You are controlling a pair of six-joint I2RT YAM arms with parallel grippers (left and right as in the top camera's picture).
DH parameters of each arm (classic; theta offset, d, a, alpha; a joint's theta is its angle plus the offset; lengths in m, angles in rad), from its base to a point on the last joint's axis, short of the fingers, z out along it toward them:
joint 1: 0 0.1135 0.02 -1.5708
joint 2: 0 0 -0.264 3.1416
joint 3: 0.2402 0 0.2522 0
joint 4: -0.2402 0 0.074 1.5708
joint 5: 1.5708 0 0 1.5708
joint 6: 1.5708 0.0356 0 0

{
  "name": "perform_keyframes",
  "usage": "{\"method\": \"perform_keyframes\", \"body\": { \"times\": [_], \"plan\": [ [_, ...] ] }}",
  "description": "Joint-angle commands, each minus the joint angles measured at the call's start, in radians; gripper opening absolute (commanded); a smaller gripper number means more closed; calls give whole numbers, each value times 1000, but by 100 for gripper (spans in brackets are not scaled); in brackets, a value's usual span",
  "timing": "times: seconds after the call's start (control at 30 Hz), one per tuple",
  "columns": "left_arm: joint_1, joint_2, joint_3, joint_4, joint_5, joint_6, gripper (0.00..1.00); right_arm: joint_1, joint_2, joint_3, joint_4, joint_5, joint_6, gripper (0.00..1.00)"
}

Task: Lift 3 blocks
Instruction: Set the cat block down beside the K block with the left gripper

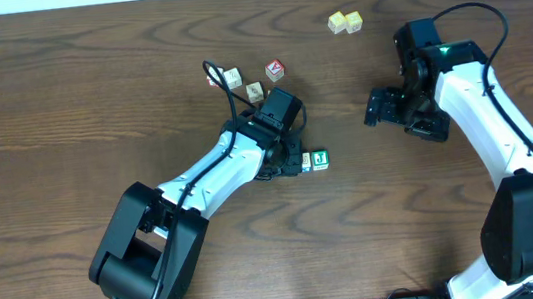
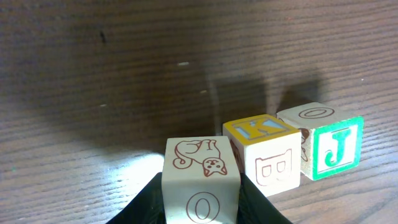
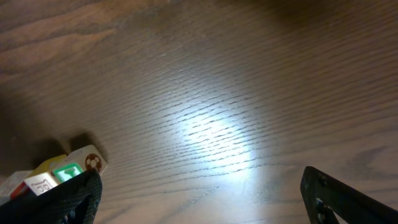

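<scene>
Substrate: dark brown wooden bench, strong grain, matte, with a lamp glare patch in the right wrist view.

The white-and-black left arm reaches to mid-bench. The right arm stands well apart on the right side.

The right pincer is spread wide with nothing between its jaws.

The left pincer is narrow, clamped on a cream wooden cube with a brown cat drawing on top and an O in front. Its black fingers lie flat on the two side faces. I cannot tell whether the cube is clear of the bench.

Key relation: the other two targets lie to the right of the held cube, in a row slanting away from the left pincer.
- The yellow-topped wooden cube, marked K and B, sits just beside the held one; contact is not resolvable.
- The green-framed wooden cube, marked J, touches the yellow-topped one.

The left arm is far nearer.

Cubes: pale raw wood, crisp edges, printed faces. They are probably light and easy to pinch.

Non-targets are far off: a red-faced cube and two pale-yellow cubes.
</scene>
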Motion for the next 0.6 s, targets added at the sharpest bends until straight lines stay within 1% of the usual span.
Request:
{"method": "perform_keyframes", "body": {
  "times": [0.0,0.1,0.5,0.57],
  "plan": [
    [2,10,14,3,-8,55,29,29,6,3,-1,-3,-14,99],
    [2,10,14,2,-6,78,29,43,6,3,0,-3,-14,99],
    [2,19,10,8,-29,76,30,54,6,3,-1,-3,-14,99],
    [2,19,10,12,-29,76,36,54,6,3,-1,-3,-14,99]
  ]
}}
